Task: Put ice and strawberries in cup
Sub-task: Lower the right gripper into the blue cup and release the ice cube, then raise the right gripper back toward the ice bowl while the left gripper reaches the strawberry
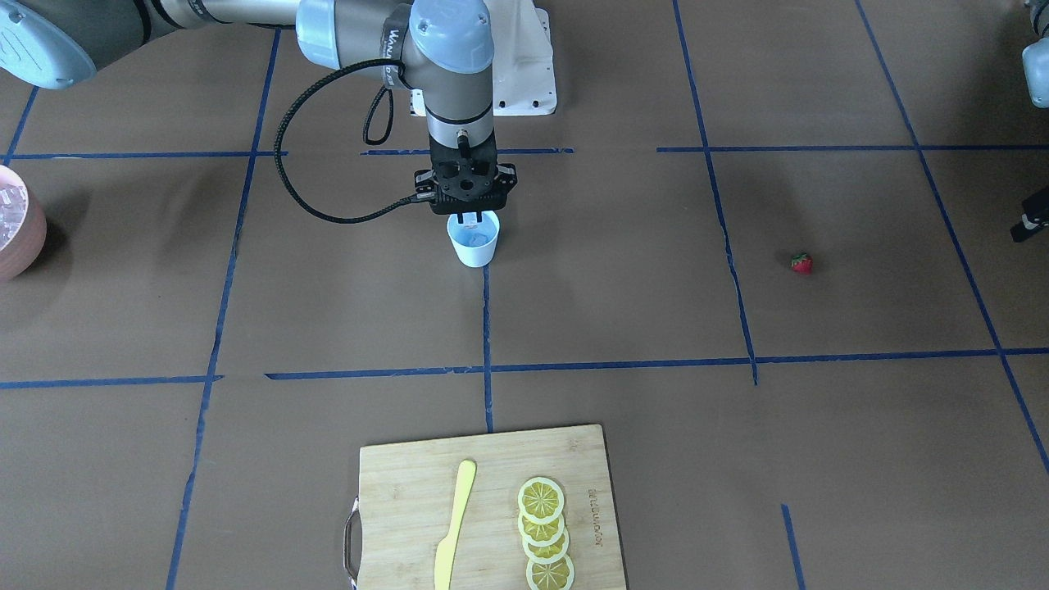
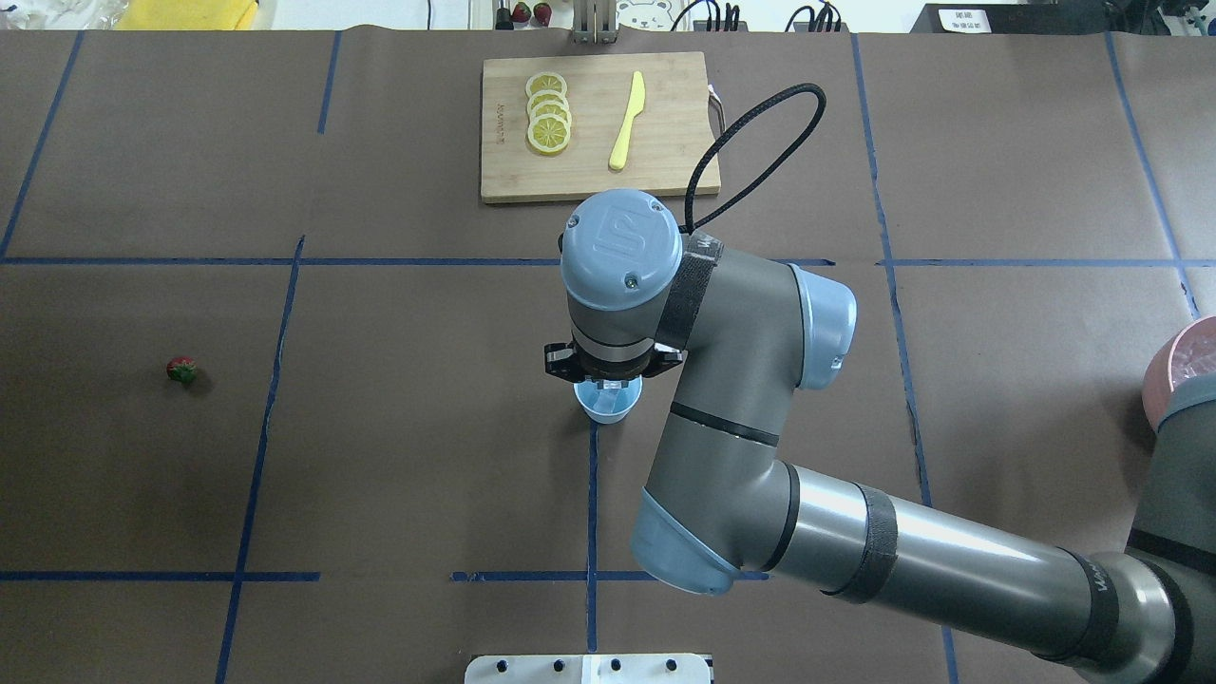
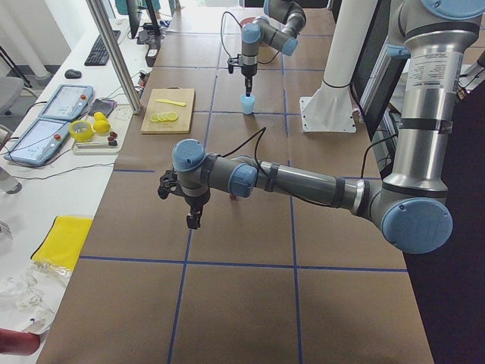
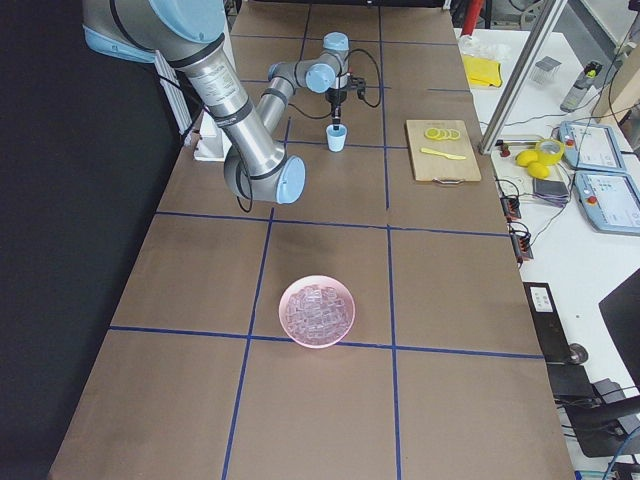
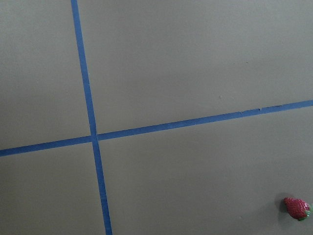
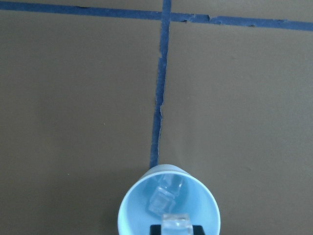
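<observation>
The pale-blue cup [image 1: 474, 242] stands upright at mid-table on a blue tape line; it also shows in the overhead view [image 2: 606, 407]. My right gripper [image 1: 468, 218] points straight down into its mouth. In the right wrist view one ice cube [image 6: 165, 197] lies inside the cup [image 6: 134, 208], and a second ice cube [image 6: 176, 221] sits between my black fingertips [image 6: 155, 228], which are opening. The strawberry [image 1: 801, 262] lies alone on the table, far off on my left side. My left gripper [image 3: 193, 221] hangs above the table near it; I cannot tell its state.
A pink bowl [image 4: 317, 310] full of ice cubes stands on my right side. A wooden cutting board [image 1: 410, 492] with several lemon slices [image 1: 542, 533] and a yellow knife [image 1: 453, 524] lies at the far edge. Blue tape lines grid the brown table.
</observation>
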